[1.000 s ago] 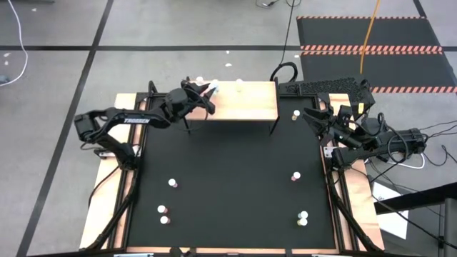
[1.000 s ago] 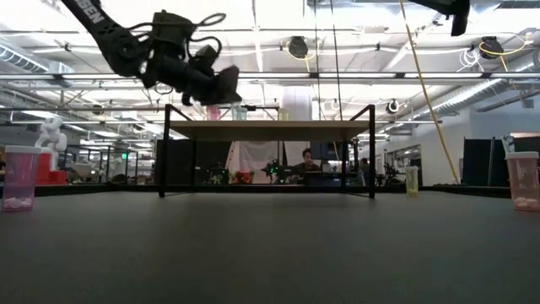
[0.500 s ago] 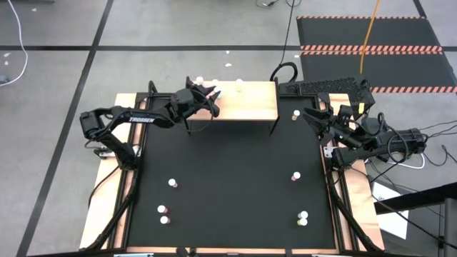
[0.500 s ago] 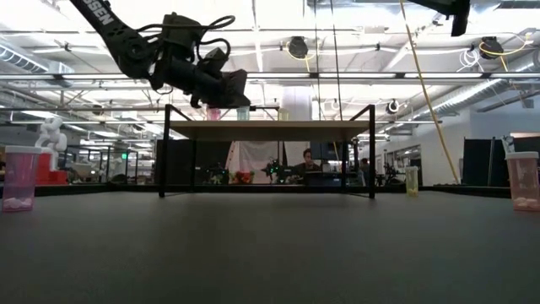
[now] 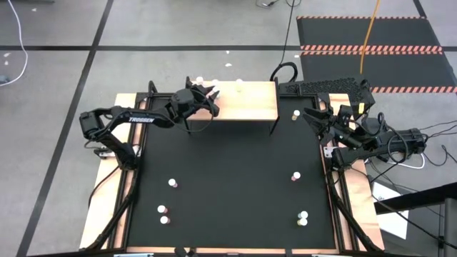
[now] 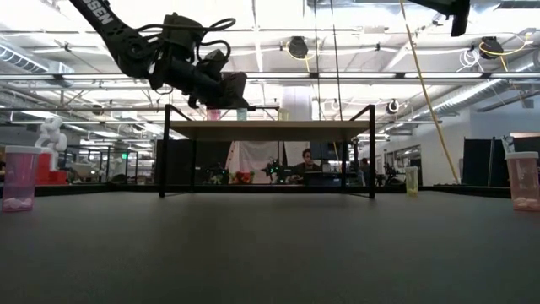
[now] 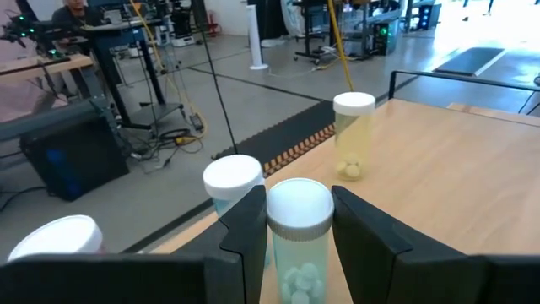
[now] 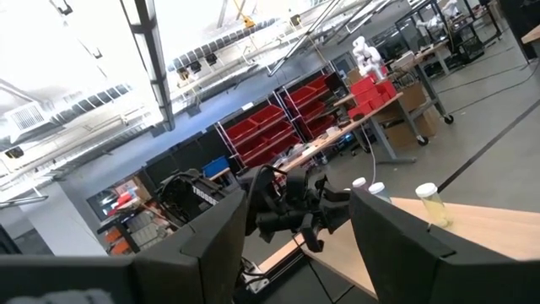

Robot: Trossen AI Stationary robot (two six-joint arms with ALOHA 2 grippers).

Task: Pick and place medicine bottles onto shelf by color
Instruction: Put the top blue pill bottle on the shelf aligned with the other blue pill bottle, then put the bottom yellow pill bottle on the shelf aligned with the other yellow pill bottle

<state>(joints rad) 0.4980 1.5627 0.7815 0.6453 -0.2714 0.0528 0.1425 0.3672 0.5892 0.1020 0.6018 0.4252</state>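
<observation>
The shelf [image 5: 246, 107] stands at the table's far edge, a light-wood board on black legs [image 6: 270, 129]. My left gripper [image 5: 211, 94] hovers over its left end, shut on a pale blue medicine bottle [image 7: 297, 245] with a white cap. Just beyond it stands a second pale blue bottle [image 7: 232, 181], and farther along the board a yellow one [image 7: 353, 135]. Whether the held bottle touches the board is hidden. Loose bottles stand on the black mat at front left [image 5: 172, 183], at right [image 5: 295, 175] and front right [image 5: 303, 218]. My right gripper [image 5: 313, 114] waits open at the table's right edge.
One small bottle [image 5: 296, 113] stands on the mat between the shelf's right end and the right gripper. In the low view a pink bottle [image 6: 18, 177] is close at the left, another pink one [image 6: 523, 180] at the right. A person sits far behind the shelf.
The left gripper carried its bottle to the right, over the shelf's left end, then nearly stopped. The right arm has not moved.
</observation>
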